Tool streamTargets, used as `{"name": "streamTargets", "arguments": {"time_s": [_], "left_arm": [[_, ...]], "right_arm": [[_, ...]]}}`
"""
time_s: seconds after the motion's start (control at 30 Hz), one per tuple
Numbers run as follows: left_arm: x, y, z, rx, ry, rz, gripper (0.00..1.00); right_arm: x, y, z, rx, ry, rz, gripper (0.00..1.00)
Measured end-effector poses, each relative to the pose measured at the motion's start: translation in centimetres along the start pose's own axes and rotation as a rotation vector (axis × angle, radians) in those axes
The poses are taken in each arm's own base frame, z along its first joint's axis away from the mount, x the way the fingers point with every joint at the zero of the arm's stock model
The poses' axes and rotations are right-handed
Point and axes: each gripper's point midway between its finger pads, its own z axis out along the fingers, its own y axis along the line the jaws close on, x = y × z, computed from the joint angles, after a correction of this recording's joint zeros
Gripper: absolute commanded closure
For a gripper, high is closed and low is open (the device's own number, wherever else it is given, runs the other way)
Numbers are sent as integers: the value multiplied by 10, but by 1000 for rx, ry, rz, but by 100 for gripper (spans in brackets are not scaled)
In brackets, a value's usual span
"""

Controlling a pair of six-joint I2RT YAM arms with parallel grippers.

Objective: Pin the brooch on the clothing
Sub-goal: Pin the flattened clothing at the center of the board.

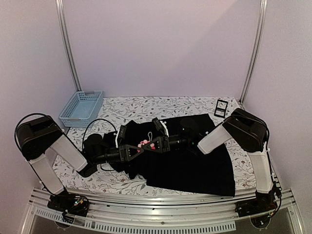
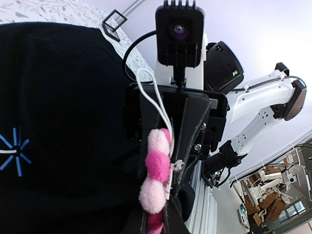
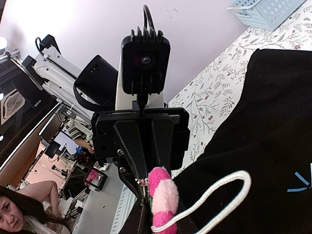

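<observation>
The brooch [image 1: 145, 144], a fluffy flower of pink and pale petals, is held in the air just above the middle of the black shirt [image 1: 195, 168], between the two grippers, which meet tip to tip. The left gripper [image 1: 140, 147] is clamped on it: in the right wrist view its fingers [image 3: 145, 181] come together at the brooch's top edge. The right gripper [image 1: 150, 145] has its jaws drawn narrow alongside the petals, but I cannot tell whether they press on them. A white cord loop [image 3: 214, 195] hangs beside the brooch.

The shirt lies rumpled across the centre and right of the table [image 1: 146, 105], which is covered with a white cloth printed with leafy sprigs. The shirt's blue star emblem [image 2: 13, 152] lies off to one side of the brooch. Its near hem reaches almost to the table's near edge.

Bare cloth shows along the far side and at the left. A light-blue basket [image 1: 82, 108] sits at the far left corner, and a small black stand [image 1: 221, 108] at the far right, both well apart from the grippers. Two metal posts [image 1: 68, 46] rise behind these corners against a pale lilac wall [image 1: 161, 44]. A metal rail [image 1: 161, 200] runs along the near edge, between the arm bases.
</observation>
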Motion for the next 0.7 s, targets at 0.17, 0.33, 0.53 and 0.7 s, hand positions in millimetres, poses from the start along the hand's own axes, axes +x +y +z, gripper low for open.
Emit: {"name": "streamTargets", "arguments": {"time_s": [0.17, 0.33, 0.53, 0.7], "left_arm": [[0, -1, 0, 2, -1, 4, 100], [1, -2, 1, 6, 1, 7, 100], [0, -4, 1, 11, -2, 13, 100], [0, -4, 1, 12, -3, 13, 100]], "right_arm": [[0, 1, -1, -3, -5, 2, 94], [0, 3, -2, -9, -14, 2, 89], [0, 5, -3, -14, -19, 3, 83], [-1, 4, -3, -12, -23, 4, 79]]}}
